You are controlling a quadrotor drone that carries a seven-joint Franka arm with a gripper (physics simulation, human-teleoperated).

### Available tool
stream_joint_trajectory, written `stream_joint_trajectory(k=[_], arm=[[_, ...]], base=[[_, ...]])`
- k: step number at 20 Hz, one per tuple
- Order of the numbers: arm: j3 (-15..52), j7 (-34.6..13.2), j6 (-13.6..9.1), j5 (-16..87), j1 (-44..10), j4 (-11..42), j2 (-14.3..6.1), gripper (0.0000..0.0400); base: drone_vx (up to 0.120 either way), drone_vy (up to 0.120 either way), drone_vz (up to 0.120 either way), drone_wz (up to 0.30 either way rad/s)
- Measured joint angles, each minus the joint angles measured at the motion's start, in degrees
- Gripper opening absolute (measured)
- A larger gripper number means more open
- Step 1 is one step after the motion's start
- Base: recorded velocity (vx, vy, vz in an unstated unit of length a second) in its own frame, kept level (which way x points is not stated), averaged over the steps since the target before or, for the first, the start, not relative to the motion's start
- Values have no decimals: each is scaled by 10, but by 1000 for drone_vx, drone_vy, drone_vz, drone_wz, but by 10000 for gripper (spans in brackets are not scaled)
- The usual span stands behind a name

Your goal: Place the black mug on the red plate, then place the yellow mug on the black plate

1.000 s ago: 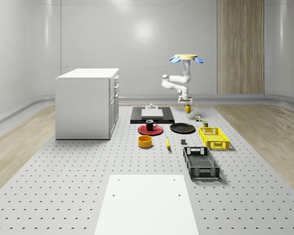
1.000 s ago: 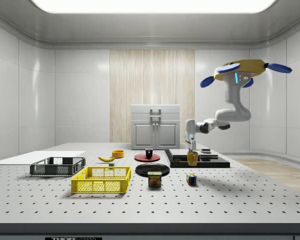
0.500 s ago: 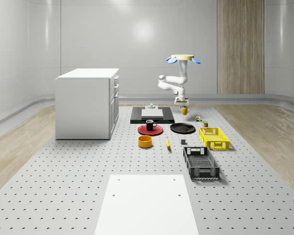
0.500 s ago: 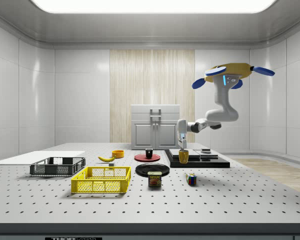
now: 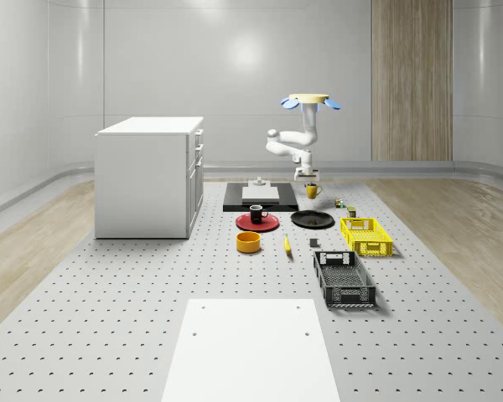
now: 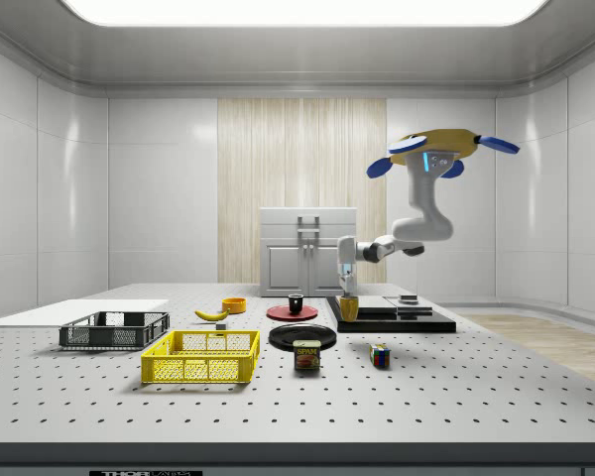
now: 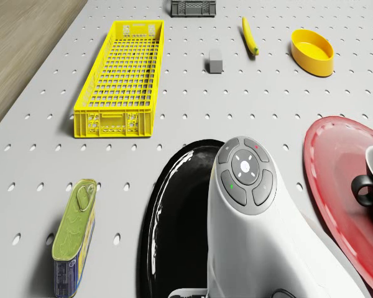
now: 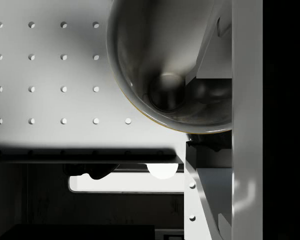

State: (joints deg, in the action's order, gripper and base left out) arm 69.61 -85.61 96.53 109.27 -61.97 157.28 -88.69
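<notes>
Yellow mug carried toward its plate, second leg of the task in hand

The gripper, closed on the yellow mug, holds it upright and clear of the counter, beneath the drone, which hovers over the counter's far end. The black plate lies ahead of the gripper, toward the whole-scene camera, so the coming move looks like a short carry and a straight descent. Beyond it from the gripper, the black mug already stands on the red plate. Just behind the gripper sits a dark platform; the can, colour cube and yellow crate lie further out, none across the path. A tilted release, with the mug catching the plate's rim, seems the main risk.
</notes>
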Motion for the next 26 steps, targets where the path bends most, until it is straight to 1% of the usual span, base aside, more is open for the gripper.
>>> stream_joint_trajectory(k=[1, 5, 9, 26], arm=[[0, 0, 0, 0, 0, 0, 0, 110], [0, 0, 0, 0, 0, 0, -1, 110], [0, 0, 1, 0, 0, 0, -1, 110], [0, -1, 2, -1, -1, 0, -2, 110]], base=[[120, 0, 0, 0], [120, 0, -90, 0], [120, -110, 0, 0], [120, 0, 0, 0]])
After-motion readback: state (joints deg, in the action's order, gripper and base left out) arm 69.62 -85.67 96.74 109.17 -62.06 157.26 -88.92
